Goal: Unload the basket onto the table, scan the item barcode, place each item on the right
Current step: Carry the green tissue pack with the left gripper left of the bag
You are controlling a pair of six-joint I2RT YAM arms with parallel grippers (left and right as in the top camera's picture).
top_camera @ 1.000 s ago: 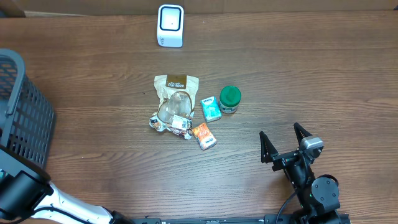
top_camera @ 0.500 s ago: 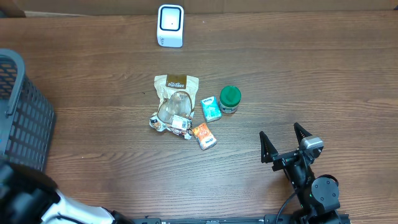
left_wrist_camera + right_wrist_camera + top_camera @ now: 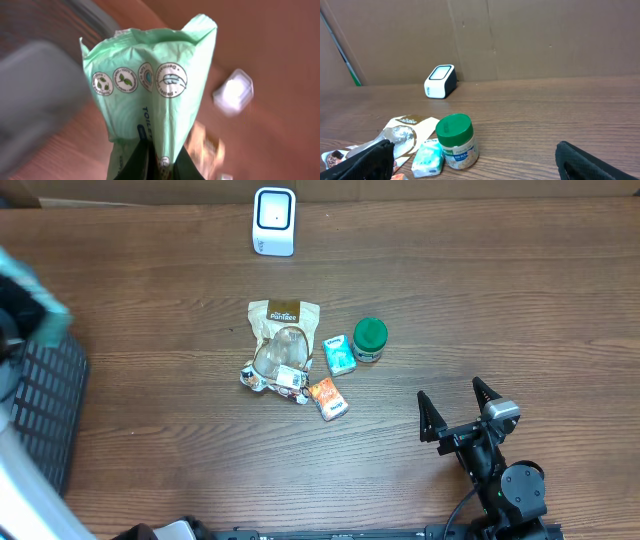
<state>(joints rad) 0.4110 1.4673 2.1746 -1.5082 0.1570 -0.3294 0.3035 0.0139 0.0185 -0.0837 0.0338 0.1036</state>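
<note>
As the left gripper (image 3: 150, 162) pinches it, the pack (image 3: 150, 95) juts lengthwise.

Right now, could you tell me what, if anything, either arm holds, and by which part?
The left fingers are shut on the light green packet, pinching one end of it. The right fingers stand open, holding nothing.

The table (image 3: 500, 300) is dark wood, matt, with visible grain. The pack (image 3: 150, 115) is thin, creased pale green plastic film with a soft sheen. The scanner (image 3: 274, 220) is smooth white plastic; the jar (image 3: 369, 340) has a green plastic lid.
</note>
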